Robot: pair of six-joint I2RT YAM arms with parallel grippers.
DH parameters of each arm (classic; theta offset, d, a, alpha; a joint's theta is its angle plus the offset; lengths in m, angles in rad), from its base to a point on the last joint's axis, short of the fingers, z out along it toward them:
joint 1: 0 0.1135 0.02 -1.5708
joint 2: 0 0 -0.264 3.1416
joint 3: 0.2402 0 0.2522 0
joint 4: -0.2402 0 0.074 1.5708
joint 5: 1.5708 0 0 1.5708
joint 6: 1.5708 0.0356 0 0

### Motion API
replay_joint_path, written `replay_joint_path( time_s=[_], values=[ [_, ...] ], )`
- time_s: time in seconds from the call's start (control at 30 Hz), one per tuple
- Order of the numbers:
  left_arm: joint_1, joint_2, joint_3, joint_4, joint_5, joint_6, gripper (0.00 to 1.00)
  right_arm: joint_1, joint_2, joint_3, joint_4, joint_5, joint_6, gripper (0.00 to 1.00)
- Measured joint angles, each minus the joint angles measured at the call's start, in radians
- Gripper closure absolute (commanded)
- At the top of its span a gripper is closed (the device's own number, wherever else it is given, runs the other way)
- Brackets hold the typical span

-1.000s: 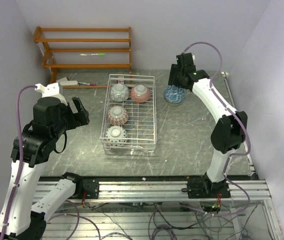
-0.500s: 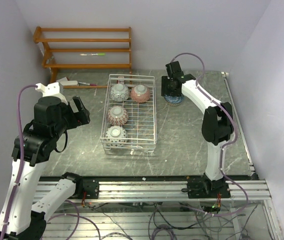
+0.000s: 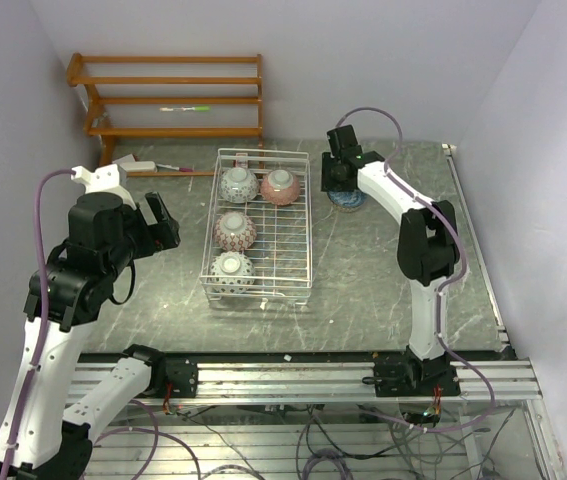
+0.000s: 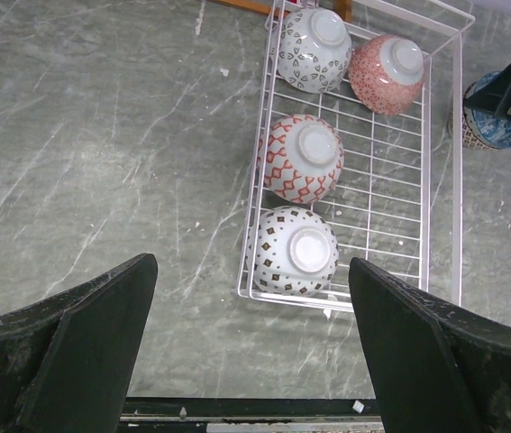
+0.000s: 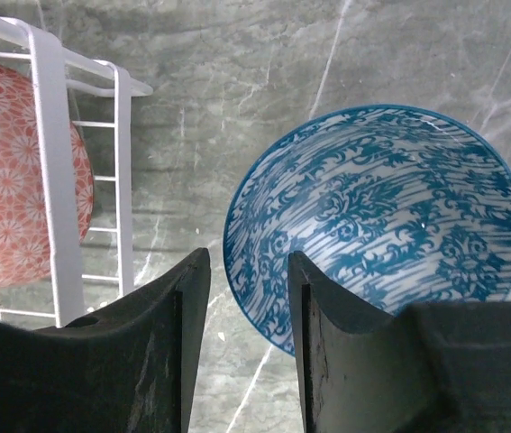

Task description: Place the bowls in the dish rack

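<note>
The white wire dish rack (image 3: pixel 308 235) holds several bowls upside down: a grey-white one (image 3: pixel 238 184), a pink one (image 3: pixel 279 186), a red one (image 3: pixel 235 230) and a dotted one (image 3: pixel 231 268). A blue bowl (image 3: pixel 347 196) stands upright on the table right of the rack. My right gripper (image 3: pixel 341 180) is low over it. In the right wrist view the gripper (image 5: pixel 248 307) is open and straddles the left rim of the blue bowl (image 5: pixel 390 198), one finger inside and one outside. My left gripper (image 3: pixel 163 225) is wide open and empty, high to the left of the rack (image 4: pixel 459 180).
An orange slatted shelf (image 3: pixel 173 95) stands at the back left with a green pen (image 3: pixel 185 108) on it. Small items (image 3: pixel 148 165) lie at its foot. The rack's corner wire (image 5: pixel 52 162) and the pink bowl (image 5: pixel 3 180) are close to the left of my right fingers.
My right gripper has moved left and down from beside the blue bowl to over its left rim. The left arm and the racked bowls have not moved.
</note>
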Motion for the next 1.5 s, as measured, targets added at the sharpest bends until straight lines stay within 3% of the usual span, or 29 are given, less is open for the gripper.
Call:
replay_joint_path(
  time_s=[0.13,0.37,0.83,1.1,1.3,1.5],
  values=[
    [0.0,0.005,-0.002,0.0,0.0,0.001,0.0,0.0,0.034,0.003,0.012,0.0,0.0,0.64],
    [0.0,0.012,-0.009,0.0,0.0,0.007,0.0,0.003,0.061,0.013,0.021,0.019,0.0,0.96],
    [0.0,0.011,-0.009,0.0,0.0,0.011,0.0,0.002,0.03,0.051,-0.035,0.045,-0.003,1.0],
    [0.0,0.003,-0.009,0.001,0.0,0.011,0.0,0.002,-0.106,0.073,-0.065,0.04,-0.033,1.0],
    [0.0,0.004,-0.008,0.0,0.0,0.012,0.0,-0.004,-0.297,0.064,-0.01,-0.199,0.016,1.0],
    [0.0,0.004,0.012,0.002,0.002,0.022,0.01,0.021,-0.539,-0.2,0.257,-0.568,0.238,1.0]
  ],
)
